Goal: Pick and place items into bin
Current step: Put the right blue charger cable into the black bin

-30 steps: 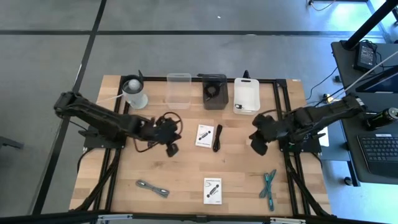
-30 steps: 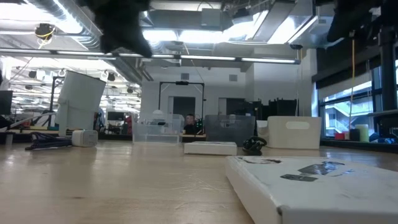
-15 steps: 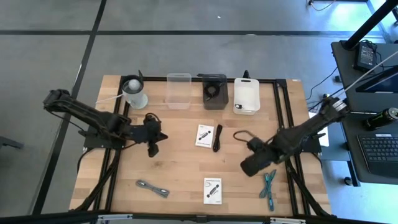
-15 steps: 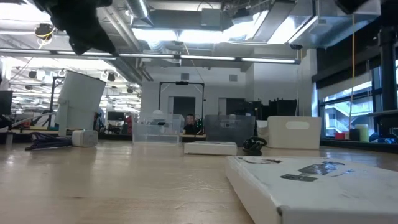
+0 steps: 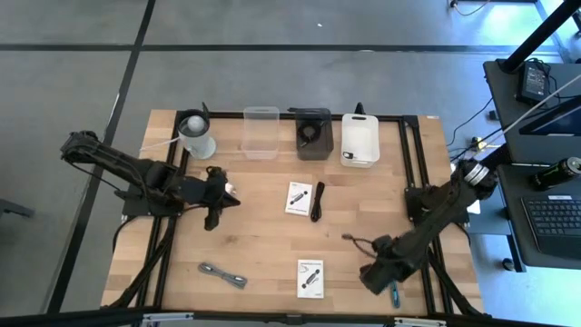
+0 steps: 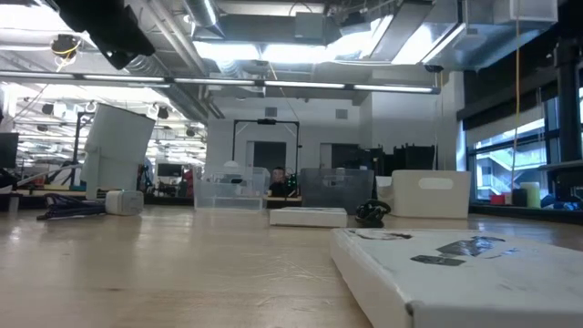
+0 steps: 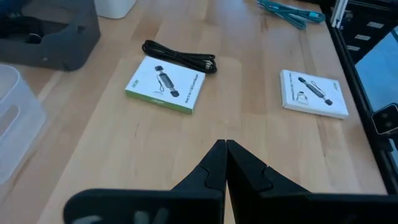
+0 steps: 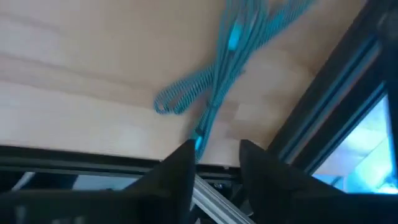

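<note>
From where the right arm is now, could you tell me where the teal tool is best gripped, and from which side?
Probably at the narrow crossing point of the teal tool, coming straight down from above. It lies flat on the table near the right front edge, and its thin strands gather there, so the open right hand could close across them.

A white box [image 6: 428, 264] with black print is lying flat on the table [image 6: 164, 273] close to the camera. Farther back, a flat white box [image 6: 307, 216] is lying beside a black cable coil [image 6: 372, 213]. A clear bin [image 6: 228, 191], a dark bin [image 6: 337, 189] and a white bin [image 6: 430, 194] are standing in a row. A white container [image 6: 118, 148] is leaning at left. A dark arm part [image 6: 105, 27] is showing at top left.
</note>
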You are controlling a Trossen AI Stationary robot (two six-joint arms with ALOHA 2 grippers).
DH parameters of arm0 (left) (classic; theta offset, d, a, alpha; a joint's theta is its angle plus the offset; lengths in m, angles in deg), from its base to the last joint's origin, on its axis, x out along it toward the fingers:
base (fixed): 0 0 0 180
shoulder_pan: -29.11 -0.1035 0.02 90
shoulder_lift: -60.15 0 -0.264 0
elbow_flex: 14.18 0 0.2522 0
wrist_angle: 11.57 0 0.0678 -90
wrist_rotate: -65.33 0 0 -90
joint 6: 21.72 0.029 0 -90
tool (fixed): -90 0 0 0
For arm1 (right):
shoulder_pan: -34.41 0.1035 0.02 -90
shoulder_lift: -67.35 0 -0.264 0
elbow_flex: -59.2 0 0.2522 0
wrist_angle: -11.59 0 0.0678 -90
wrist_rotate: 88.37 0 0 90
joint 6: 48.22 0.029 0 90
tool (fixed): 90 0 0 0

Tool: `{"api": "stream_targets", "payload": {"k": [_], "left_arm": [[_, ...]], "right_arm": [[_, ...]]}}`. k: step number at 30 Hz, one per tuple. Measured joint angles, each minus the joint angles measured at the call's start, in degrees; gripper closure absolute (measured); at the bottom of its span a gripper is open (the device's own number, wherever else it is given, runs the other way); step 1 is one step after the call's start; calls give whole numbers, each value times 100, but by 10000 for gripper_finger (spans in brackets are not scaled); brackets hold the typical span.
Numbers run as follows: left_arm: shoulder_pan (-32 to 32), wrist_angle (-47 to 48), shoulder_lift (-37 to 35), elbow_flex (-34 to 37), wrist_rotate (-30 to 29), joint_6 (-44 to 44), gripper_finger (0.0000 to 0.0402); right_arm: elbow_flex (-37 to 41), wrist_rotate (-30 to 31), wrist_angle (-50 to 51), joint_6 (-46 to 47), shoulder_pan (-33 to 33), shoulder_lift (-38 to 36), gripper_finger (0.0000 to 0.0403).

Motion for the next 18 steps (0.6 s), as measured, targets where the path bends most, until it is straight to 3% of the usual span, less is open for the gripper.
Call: {"api": "stream_targets", "payload": {"k": [9, 18], "left_arm": [[0, 1, -32, 0, 334, 45, 400], [0, 0, -32, 0, 541, -41, 400]], "right_arm": [[7, -116, -977, 391, 449, 738, 200], [9, -225, -1360, 393, 653, 1369, 213]]}}
